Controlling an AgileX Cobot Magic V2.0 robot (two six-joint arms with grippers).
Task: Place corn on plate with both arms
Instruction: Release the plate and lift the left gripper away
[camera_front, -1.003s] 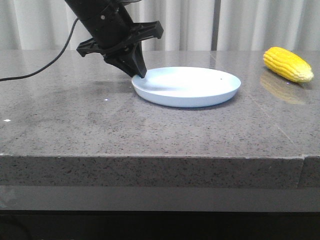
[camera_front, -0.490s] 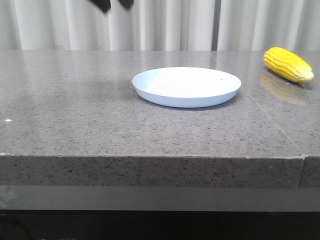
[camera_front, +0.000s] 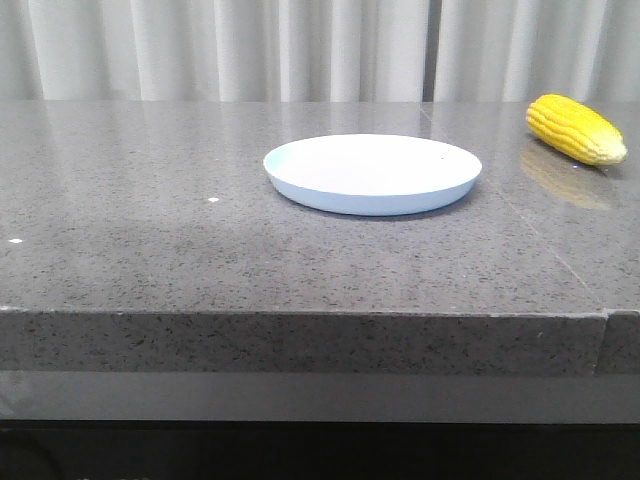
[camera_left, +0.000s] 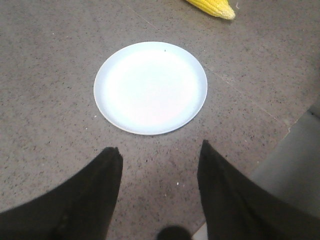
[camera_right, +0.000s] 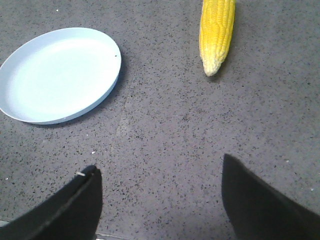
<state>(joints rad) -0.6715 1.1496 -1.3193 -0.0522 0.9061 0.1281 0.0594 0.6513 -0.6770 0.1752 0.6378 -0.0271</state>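
The pale blue-white plate (camera_front: 372, 173) lies near the middle of the grey stone table with nothing on it. The yellow corn (camera_front: 576, 128) lies on the table at the far right, apart from the plate. Neither arm shows in the front view. In the left wrist view my left gripper (camera_left: 159, 151) hangs open high above the table, with the plate (camera_left: 150, 86) beyond its fingertips and the corn's tip (camera_left: 214, 7) farther off. In the right wrist view my right gripper (camera_right: 159, 164) is open and empty, high above bare table, with the corn (camera_right: 216, 31) and the plate (camera_right: 60, 73) both beyond it.
The grey speckled table (camera_front: 200, 240) has its front edge near the camera. A pale curtain (camera_front: 300, 50) hangs behind it. In the left wrist view the table's edge (camera_left: 295, 125) lies close to the gripper's side.
The left arm, which stood with its fingers at the plate's left rim a second ago, has risen out of the front view. Plate and corn have not moved.
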